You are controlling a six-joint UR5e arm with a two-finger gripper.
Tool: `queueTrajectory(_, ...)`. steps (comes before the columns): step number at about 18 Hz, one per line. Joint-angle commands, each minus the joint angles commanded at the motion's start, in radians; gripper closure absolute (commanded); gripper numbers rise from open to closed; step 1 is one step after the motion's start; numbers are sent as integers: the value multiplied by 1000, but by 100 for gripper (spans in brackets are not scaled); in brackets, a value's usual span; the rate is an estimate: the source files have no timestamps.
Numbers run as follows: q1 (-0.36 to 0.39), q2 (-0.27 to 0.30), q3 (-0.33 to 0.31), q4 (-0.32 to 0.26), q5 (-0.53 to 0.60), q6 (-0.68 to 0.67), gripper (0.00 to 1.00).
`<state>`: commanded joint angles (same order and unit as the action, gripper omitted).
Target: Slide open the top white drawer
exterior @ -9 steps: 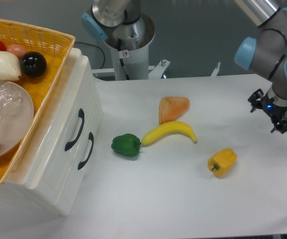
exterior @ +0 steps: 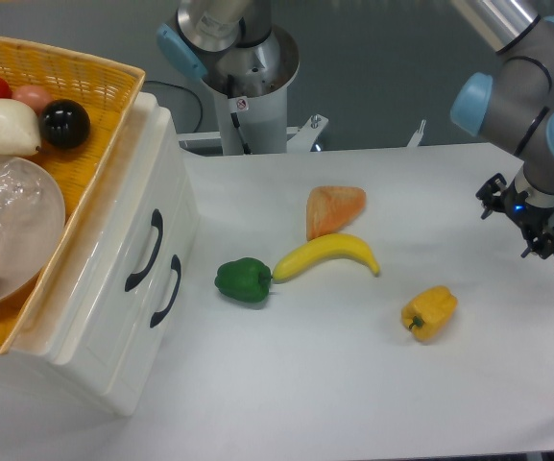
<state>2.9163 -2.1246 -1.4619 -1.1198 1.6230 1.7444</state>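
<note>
White desk (exterior: 353, 384) filled most of your view, with a white cabinet (exterior: 113, 317) standing at its left end as the landmark. You saw the top white drawer (exterior: 128, 216) in the cabinet's front face, sitting flush and closed, its curved black handle (exterior: 145, 252) just above and left of the lower drawer's handle (exterior: 166, 291). On top of the cabinet rested a yellow wicker basket (exterior: 94, 96) holding a pale pinkish-grey plate and several round pieces of fruit. Just right of the cabinet on the desk lay a green pepper (exterior: 243, 280), touching the tip of a banana (exterior: 326, 255); an orange wedge (exterior: 334, 208) sat just behind the banana, and a yellow pepper (exterior: 429, 312) lay farther right. Your gripper (exterior: 517, 220) hung well apart from the cabinet, over the desk's far right edge, holding nothing. The jaws were wide apart.
</note>
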Motion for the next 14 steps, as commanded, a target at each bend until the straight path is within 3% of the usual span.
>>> queueTrajectory(10,-123,14,11,-2,-17,-327,0)
queueTrajectory(14,-155,52,2,-12,-156,-506,0)
